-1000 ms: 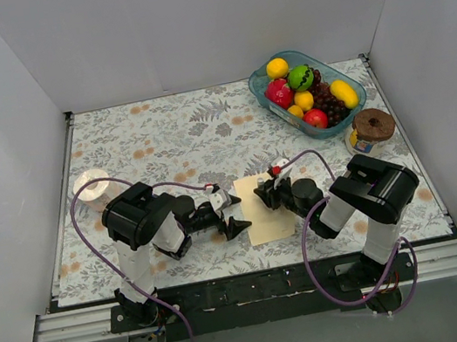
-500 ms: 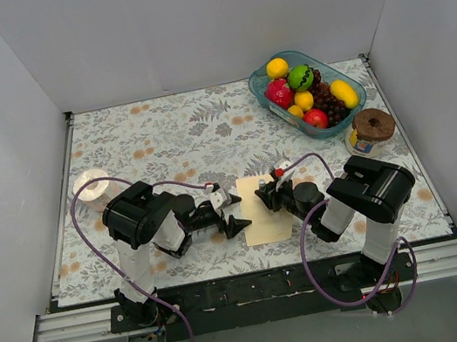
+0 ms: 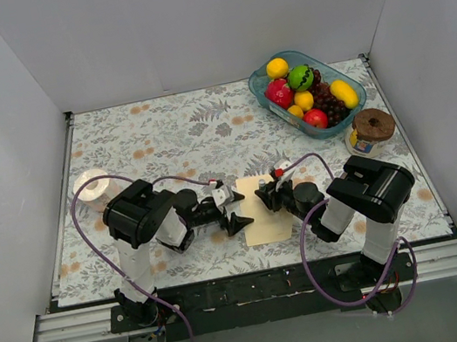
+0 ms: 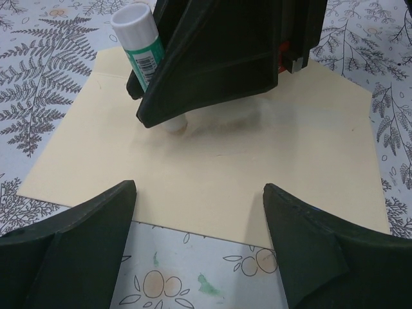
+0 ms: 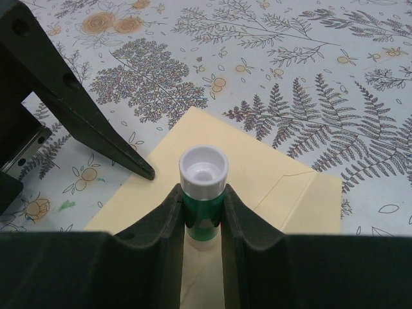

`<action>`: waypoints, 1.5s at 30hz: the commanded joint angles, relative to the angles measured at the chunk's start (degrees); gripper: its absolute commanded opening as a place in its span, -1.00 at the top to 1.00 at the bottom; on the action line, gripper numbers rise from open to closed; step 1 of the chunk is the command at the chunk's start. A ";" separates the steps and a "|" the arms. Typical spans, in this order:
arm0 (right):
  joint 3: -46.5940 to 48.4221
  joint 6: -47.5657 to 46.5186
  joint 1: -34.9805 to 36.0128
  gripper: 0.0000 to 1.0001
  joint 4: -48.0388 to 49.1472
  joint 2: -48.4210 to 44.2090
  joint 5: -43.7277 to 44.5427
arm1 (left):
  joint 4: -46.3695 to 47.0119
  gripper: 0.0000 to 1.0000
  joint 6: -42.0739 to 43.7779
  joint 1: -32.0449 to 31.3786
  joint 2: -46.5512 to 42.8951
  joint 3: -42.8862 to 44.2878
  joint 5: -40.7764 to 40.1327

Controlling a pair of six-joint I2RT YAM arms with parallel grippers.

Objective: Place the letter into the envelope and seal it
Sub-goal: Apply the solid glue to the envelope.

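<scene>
Fern-printed tablecloth (image 3: 161, 138) carries the pale cream-yellow paper envelope (image 3: 266, 222), lying flat between both arms. The wrist views show what the top view hides: a green glue stick with white ends (image 5: 203, 174), clamped in the right gripper (image 5: 203, 196), its lower end on the envelope. The left gripper (image 4: 198, 188) stands wide apart, holding nothing, at the envelope's edge, slightly closer than one second ago.

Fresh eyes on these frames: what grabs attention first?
The right gripper is shut on a green-and-white glue stick, its lower end on the pale cream-yellow paper envelope at front centre. The left gripper sits open at the envelope's left edge. In the far right corner is a teal glass dish of bright fruit.
</scene>
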 commanded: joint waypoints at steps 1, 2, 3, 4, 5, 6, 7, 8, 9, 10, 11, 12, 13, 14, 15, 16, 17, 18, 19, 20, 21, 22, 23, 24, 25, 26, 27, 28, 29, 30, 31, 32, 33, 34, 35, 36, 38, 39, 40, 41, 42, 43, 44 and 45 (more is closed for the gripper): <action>-1.67 -1.28 0.32 0.97 15.36 1.81 1.22 | -10.83 -0.57 -1.66 -0.38 2.67 1.13 0.63; -1.67 -1.20 0.32 0.97 15.19 1.72 1.31 | -10.31 -0.57 -2.27 -0.38 2.93 0.96 0.64; -1.76 -1.20 0.32 0.97 15.10 1.55 1.31 | -9.87 -0.57 -2.62 -0.29 3.02 0.87 0.55; -1.76 -1.20 0.32 0.97 15.01 1.46 1.40 | -9.52 -0.57 -2.97 -0.29 3.11 0.78 0.64; -1.76 -1.20 0.32 0.97 14.92 1.37 1.40 | -8.82 -0.58 -3.67 -0.29 3.28 0.78 0.72; -1.76 -1.28 0.32 0.97 14.92 1.37 1.40 | -8.38 -0.58 -4.20 -0.29 3.72 0.69 1.07; -1.85 -1.20 0.32 0.97 14.92 1.37 1.40 | -7.76 -0.58 -4.73 -0.38 3.98 0.60 1.34; -1.85 -1.28 0.32 0.97 14.92 1.37 1.40 | -7.15 -0.59 -5.17 -0.29 4.33 0.43 1.51; -1.85 -1.20 0.32 0.97 14.92 1.28 1.40 | -6.10 -0.59 -5.61 -0.29 4.69 0.08 1.52; -1.94 -1.11 0.32 0.97 14.92 1.37 1.49 | -5.65 -0.59 -5.61 -0.29 4.86 -0.27 1.34; -1.94 -1.11 0.40 0.97 14.84 1.28 1.49 | -5.39 -0.59 -5.35 -0.38 4.86 -0.45 0.90; -2.02 -1.19 0.32 0.97 14.92 1.37 1.49 | -5.30 -0.59 -4.57 -0.38 5.04 -0.71 0.64; -2.02 -1.11 0.32 0.97 14.92 1.46 1.49 | -5.21 -0.59 -4.30 -0.38 5.04 -0.98 -0.49; -2.02 -1.19 0.32 0.97 14.84 1.37 1.57 | -5.91 -0.59 -3.95 -0.38 5.21 -0.98 -0.94; -2.02 -1.11 0.32 0.97 14.92 1.37 1.49 | -6.52 -0.59 -3.51 -0.46 5.22 -0.72 -1.47; -2.11 -1.11 0.32 0.97 14.92 1.37 1.49 | -7.14 -0.59 -2.55 -0.46 5.39 -0.54 -2.34; -2.11 -1.11 0.32 0.97 14.92 1.37 1.57 | -8.27 -0.59 -2.10 -0.55 5.48 -0.37 -2.87; -2.11 -1.19 0.32 0.97 14.92 1.28 1.58 | -8.55 -0.59 -1.66 -0.55 5.48 -0.36 -3.31; -2.20 -1.20 0.32 0.97 14.92 1.28 1.58 | -8.72 -0.59 -1.05 -0.64 5.57 -0.45 -4.19; -2.20 -1.28 0.32 0.97 14.84 1.28 1.58 | -8.90 -0.59 -0.70 -0.81 5.57 -0.54 -4.55; -2.20 -1.28 0.32 0.97 14.84 1.28 1.75 | -8.99 -0.59 -0.61 -0.82 5.65 -0.54 -4.81; -2.20 -1.28 0.40 0.97 14.84 1.28 1.75 | -8.99 -0.59 -0.34 -0.99 5.83 -0.63 -5.16; -2.20 -1.37 0.32 0.97 14.75 1.28 1.75 | -8.81 -0.59 0.01 -1.08 6.09 -0.71 -5.86; -2.29 -1.37 0.32 0.97 14.83 1.28 1.66 | -8.73 -0.58 0.10 -1.17 6.36 -0.80 -6.22; -2.29 -1.20 0.32 0.97 14.84 1.37 1.58 | -8.46 -0.59 0.01 -1.08 6.62 -0.98 -6.48; -2.29 -1.28 0.32 0.97 14.84 1.46 1.58 | -7.94 -0.59 -0.08 -1.17 7.14 -0.98 -6.66; -2.20 -1.11 0.32 0.97 14.84 1.46 1.58 | -7.67 -0.58 -0.08 -1.17 7.41 -1.15 -6.83; -2.37 -1.19 0.40 0.97 14.84 1.54 1.58 | -7.50 -0.58 -0.16 -1.08 7.59 -1.16 -6.92; -2.38 -1.11 0.32 0.97 14.75 1.54 1.58 | -7.41 -0.58 -0.25 -1.17 7.76 -1.16 -7.18; -2.46 -1.11 0.32 0.97 14.83 1.54 1.58 | -7.49 -0.58 -0.25 -1.17 8.03 -1.07 -7.10; -2.46 -1.11 0.40 0.97 14.84 1.54 1.58 | -7.67 -0.58 -0.17 -1.08 8.12 -0.98 -7.18; -2.46 -1.11 0.40 0.97 14.75 1.54 1.58 | -7.93 -0.57 -0.08 -1.17 8.20 -0.98 -7.45; -2.46 -1.19 0.40 0.97 14.83 1.63 1.58 | -8.19 -0.57 0.10 -1.08 8.38 -0.89 -7.71; -2.55 -1.11 0.40 0.97 14.84 1.63 1.66 | -8.46 -0.57 0.19 -1.08 8.38 -0.63 -7.80; -2.55 -1.11 0.40 0.97 14.84 1.63 1.66 | -8.72 -0.57 0.36 -1.17 8.38 -0.54 -7.97; -2.64 -1.11 0.40 0.97 14.92 1.63 1.66 | -8.81 -0.57 0.36 -1.08 8.47 -0.54 -8.06; -2.73 -1.02 0.49 0.97 14.84 1.54 1.66 | -9.07 -0.57 0.36 -1.08 8.56 -0.54 -8.06; -2.81 -1.02 0.58 0.97 14.92 1.54 1.75 | -9.16 -0.57 0.28 -1.08 8.56 -0.37 -8.15; -2.90 -1.11 0.67 0.97 14.92 1.54 1.75 | -9.25 -0.57 0.27 -1.17 8.64 -0.28 -8.15; -2.90 -1.02 0.75 0.97 15.01 1.54 1.75 | -9.43 -0.57 0.27 -1.17 8.64 -0.28 -8.24; -2.99 -0.93 0.84 0.97 15.01 1.54 1.75 | -9.43 -0.57 0.27 -1.08 8.73 -0.28 -8.24; -3.08 -1.02 1.02 0.97 15.10 1.54 1.75 | -9.60 -0.57 0.27 -1.08 8.73 -0.28 -8.24; -3.08 -1.02 1.02 0.97 15.10 1.54 1.84 | -9.60 -0.57 0.19 -1.17 8.73 -0.10 -8.24; -3.17 -0.93 1.02 0.97 15.19 1.54 1.93 | -9.69 -0.57 0.19 -1.08 8.73 -0.10 -8.15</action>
